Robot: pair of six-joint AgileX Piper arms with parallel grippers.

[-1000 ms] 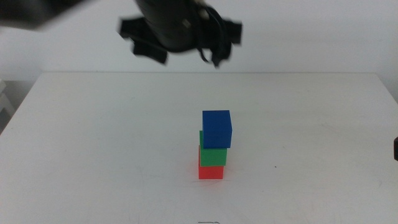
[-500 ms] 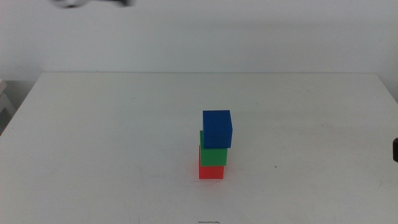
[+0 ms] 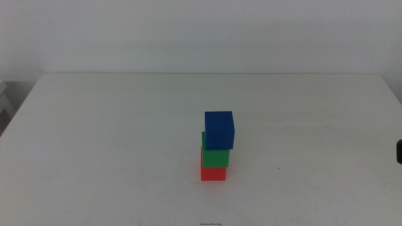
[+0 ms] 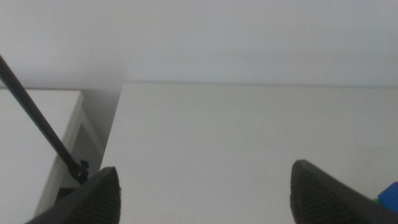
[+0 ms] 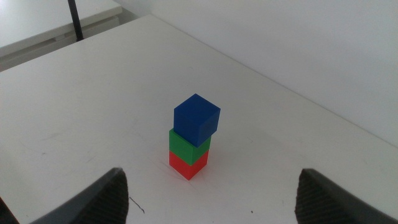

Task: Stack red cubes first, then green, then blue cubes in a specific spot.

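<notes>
A stack of three cubes stands on the white table (image 3: 94, 138), a little right of the middle. The red cube (image 3: 213, 173) is at the bottom, the green cube (image 3: 215, 155) on it, and the blue cube (image 3: 219, 130) on top, turned slightly and shifted a bit to the right. The stack also shows in the right wrist view: red cube (image 5: 186, 165), green cube (image 5: 188, 144), blue cube (image 5: 196, 118). My left gripper (image 4: 205, 193) is open and empty, away from the stack; a blue corner (image 4: 390, 196) shows beside one jaw. My right gripper (image 5: 208, 193) is open and empty, well back from the stack.
A dark part (image 3: 399, 150) of the right arm shows at the right edge of the middle view. In the left wrist view, the table's side edge (image 4: 115, 124) borders a gap with a thin black rod (image 4: 43, 118) and a second white surface.
The left arm, which hung dark and blurred over the back of the table, has left the middle view toward the upper left. The stack has not moved.
</notes>
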